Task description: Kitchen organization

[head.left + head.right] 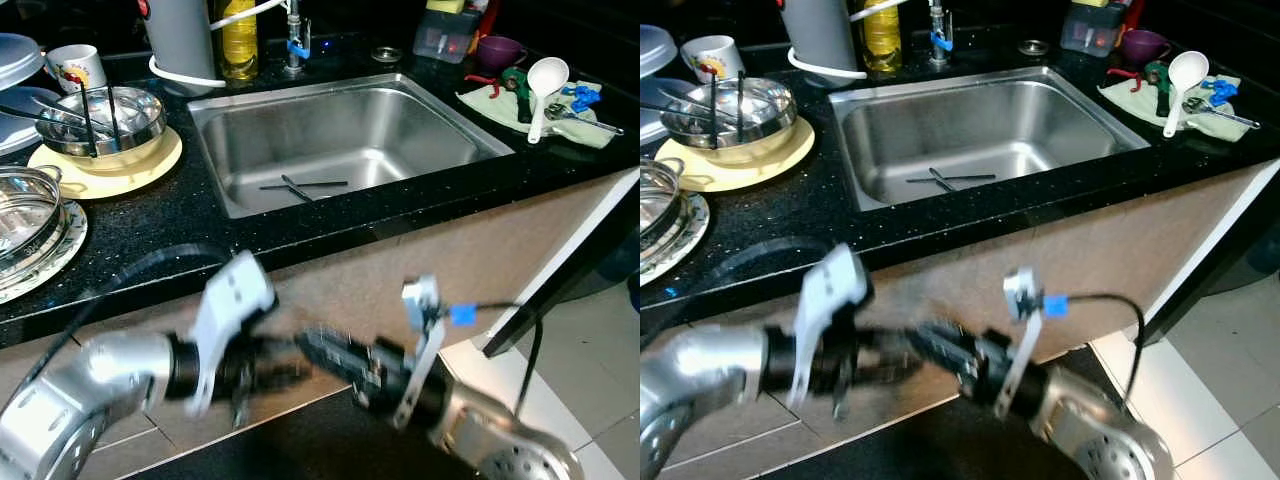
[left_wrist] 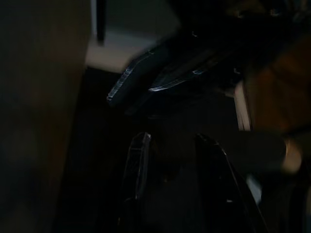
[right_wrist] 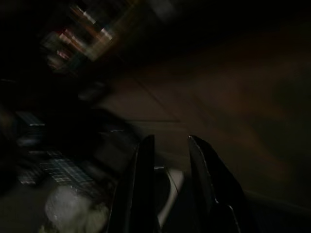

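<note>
A steel sink (image 1: 420,125) is set in the black counter (image 1: 180,205), with two black chopsticks (image 1: 302,186) lying crossed on its floor. Both arms hang below the counter's front edge, blurred, their fingers pointing toward each other. My left gripper (image 1: 285,368) is open, its two black fingers (image 2: 138,165) apart with nothing between them. My right gripper (image 1: 322,345) is open too, and its fingers (image 3: 144,184) hold nothing. The two wrist views are dark.
At the left stand a steel bowl (image 1: 120,120) with chopsticks on a yellow plate (image 1: 150,165), a glass-lidded pot (image 1: 25,210) and a white mug (image 1: 75,66). An oil bottle (image 1: 240,40) stands behind the sink. A white ladle (image 1: 543,85) lies on a green cloth (image 1: 490,100) at the right.
</note>
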Controlling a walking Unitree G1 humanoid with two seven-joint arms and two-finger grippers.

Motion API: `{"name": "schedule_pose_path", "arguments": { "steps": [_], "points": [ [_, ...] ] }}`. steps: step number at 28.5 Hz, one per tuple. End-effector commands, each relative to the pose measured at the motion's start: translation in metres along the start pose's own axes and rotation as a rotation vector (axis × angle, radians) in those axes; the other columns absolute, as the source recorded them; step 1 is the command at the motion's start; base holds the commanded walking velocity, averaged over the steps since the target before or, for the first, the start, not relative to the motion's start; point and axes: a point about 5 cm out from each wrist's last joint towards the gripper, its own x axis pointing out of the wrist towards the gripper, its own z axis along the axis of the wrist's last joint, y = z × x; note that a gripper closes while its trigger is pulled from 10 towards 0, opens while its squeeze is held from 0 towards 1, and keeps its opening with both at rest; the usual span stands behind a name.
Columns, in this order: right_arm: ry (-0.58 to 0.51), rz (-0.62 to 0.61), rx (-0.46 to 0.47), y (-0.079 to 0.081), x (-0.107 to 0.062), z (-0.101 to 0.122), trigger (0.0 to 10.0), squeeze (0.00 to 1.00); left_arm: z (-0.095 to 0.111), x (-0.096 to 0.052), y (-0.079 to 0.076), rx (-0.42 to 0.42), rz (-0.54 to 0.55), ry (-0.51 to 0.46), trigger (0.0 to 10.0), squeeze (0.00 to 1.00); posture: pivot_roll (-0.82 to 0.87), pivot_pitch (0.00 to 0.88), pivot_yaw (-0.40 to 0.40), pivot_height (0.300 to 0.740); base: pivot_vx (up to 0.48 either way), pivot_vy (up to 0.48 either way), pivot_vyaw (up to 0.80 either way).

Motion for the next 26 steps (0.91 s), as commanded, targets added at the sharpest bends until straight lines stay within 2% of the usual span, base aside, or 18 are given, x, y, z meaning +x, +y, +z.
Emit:
{"name": "schedule_pose_path", "arguments": {
  "steps": [1, 2, 3, 4, 5, 7, 9, 12, 13, 14, 16, 17, 19, 20, 22, 24, 26],
  "points": [
    [0.057, -0.036, 0.003, -0.005, 0.0, -0.012, 10.0, 0.0, -0.009, 0.003, -0.003, -0.001, 0.003, 0.062, 10.0, 0.0, -0.07, 0.181, -0.034, 0.74, 0.0, 0.0, 0.0],
    [0.106, -0.111, -0.003, -0.015, -0.001, -0.024, 10.0, 0.0, -0.019, 0.009, 0.002, -0.001, 0.062, 0.118, 10.0, 0.0, -0.07, 0.18, -0.034, 0.74, 0.0, 0.0, 0.0],
    [0.106, -0.111, -0.003, -0.015, -0.001, -0.024, 10.0, 0.0, -0.019, 0.009, 0.002, -0.001, 0.062, 0.118, 10.0, 0.0, -0.07, 0.18, -0.034, 0.74, 0.0, 0.0, 0.0],
    [0.154, -0.195, 0.008, -0.027, -0.004, -0.037, 10.0, 0.0, -0.03, 0.013, 0.006, -0.015, 0.123, 0.171, 10.0, 0.0, -0.07, 0.18, -0.034, 0.74, 0.0, 0.0, 0.0],
    [0.211, -0.315, -0.01, -0.043, -0.008, -0.051, 10.0, 0.0, -0.044, 0.02, 0.009, -0.052, 0.181, 0.234, 10.0, 0.0, -0.07, 0.18, -0.034, 0.74, 0.0, 0.0, 0.0],
    [0.284, -0.446, -0.054, -0.06, -0.013, -0.07, 10.0, 0.0, -0.064, 0.028, 0.011, -0.118, 0.25, 0.32, 10.0, 0.0, -0.07, 0.18, -0.031, 0.74, 0.0, 0.0, 0.0],
    [0.306, -0.488, -0.081, -0.065, -0.014, -0.075, 10.0, 0.0, -0.072, 0.03, 0.012, -0.142, 0.28, 0.344, 10.0, 0.0, -0.07, 0.182, -0.03, 0.74, 0.0, 0.0, 0.0],
    [0.274, -0.682, -0.054, -0.086, -0.017, -0.09, 10.0, 0.0, -0.106, 0.043, 0.023, -0.219, 0.429, 0.406, 10.0, 0.0, -0.07, 0.188, -0.028, 0.74, 0.0, 0.0, 0.0],
    [0.274, -0.682, -0.054, -0.086, -0.017, -0.09, 10.0, 0.0, -0.106, 0.043, 0.023, -0.219, 0.429, 0.406, 10.0, 0.0, -0.07, 0.188, -0.028, 0.74, 0.0, 0.0, 0.0],
    [0.264, -0.742, -0.043, -0.093, -0.019, -0.095, 10.0, 0.0, -0.118, 0.049, 0.028, -0.239, 0.482, 0.397, 10.0, 0.0, -0.07, 0.189, -0.029, 0.74, 0.0, 0.0, 0.0],
    [0.264, -0.742, -0.043, -0.093, -0.019, -0.095, 10.0, 0.0, -0.118, 0.049, 0.028, -0.239, 0.482, 0.397, 10.0, 0.0, -0.07, 0.189, -0.029, 0.74, 0.0, 0.0, 0.0],
    [0.263, -0.78, -0.028, -0.098, -0.02, -0.102, 10.0, 0.0, -0.132, 0.055, 0.038, -0.27, 0.585, 0.361, 10.0, 0.0, -0.07, 0.193, -0.031, 0.74, 0.0, 0.0, 0.0],
    [0.266, -0.814, 0.025, -0.103, -0.02, -0.116, 10.0, 0.0, -0.161, 0.061, 0.045, -0.491, 0.724, 0.258, 10.0, 0.0, -0.08, 0.195, -0.031, 0.74, 0.0, 0.0, 0.0],
    [0.265, -0.822, 0.049, -0.104, -0.019, -0.121, 10.0, 0.0, -0.171, 0.061, 0.045, -0.558, 0.765, 0.243, 10.0, 0.0, -0.08, 0.196, -0.028, 0.74, 0.0, 0.0, 0.0],
    [0.267, -0.824, 0.047, -0.104, -0.019, -0.123, 10.0, 0.0, -0.178, 0.06, 0.043, -0.585, 0.782, 0.259, 10.0, 0.0, -0.08, 0.198, -0.025, 0.74, 0.0, 0.0, 0.4],
    [0.259, -0.837, 0.038, -0.106, -0.018, -0.126, 10.0, 0.0, -0.19, 0.056, 0.037, -0.549, 0.789, 0.335, 10.0, 0.0, -0.08, 0.202, -0.017, 0.74, 0.0, 0.0, 0.8],
    [0.247, -0.856, 0.031, -0.109, -0.017, -0.128, 10.0, 0.0, -0.199, 0.054, 0.032, -0.567, 0.794, 0.356, 10.0, 0.0, -0.08, 0.202, -0.017, 0.74, 0.0, 0.0, 0.8]
  ]
}}
